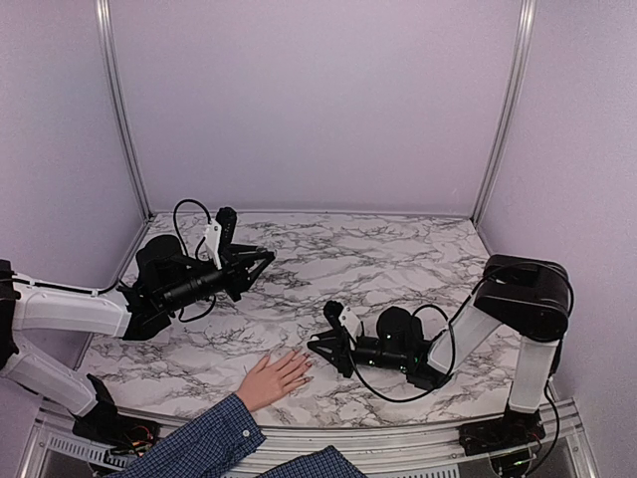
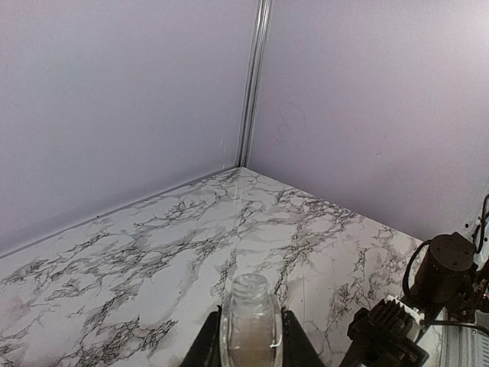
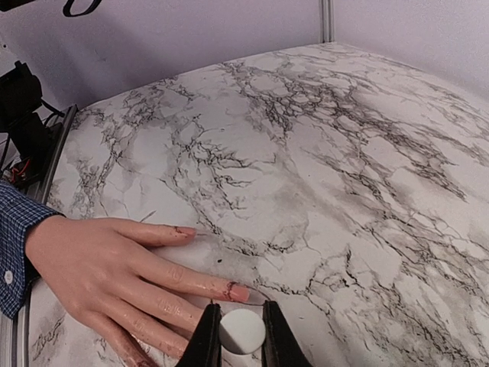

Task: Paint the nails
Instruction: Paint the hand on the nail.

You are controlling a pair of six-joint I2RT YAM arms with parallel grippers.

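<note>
A light-skinned hand [image 1: 271, 378] in a blue plaid sleeve [image 1: 204, 445] lies flat on the marble table near its front edge. The nails [image 3: 239, 292] look pinkish, with dark smears on the skin behind them. My right gripper [image 3: 242, 315] is shut on a white round cap [image 3: 242, 331], right at the fingertips; whatever hangs under the cap is hidden. From above, the right gripper [image 1: 320, 349] sits just right of the hand. My left gripper [image 2: 250, 315] is shut on a small clear glass bottle [image 2: 250, 325] with an uncapped neck, held above the table's left side [image 1: 261, 260].
Lavender walls with metal corner posts [image 1: 119, 110] close in the table at the back and sides. The right arm's black joints [image 2: 447, 267] show at the right of the left wrist view. The table's left edge and some cables [image 3: 27, 115] lie beyond the hand.
</note>
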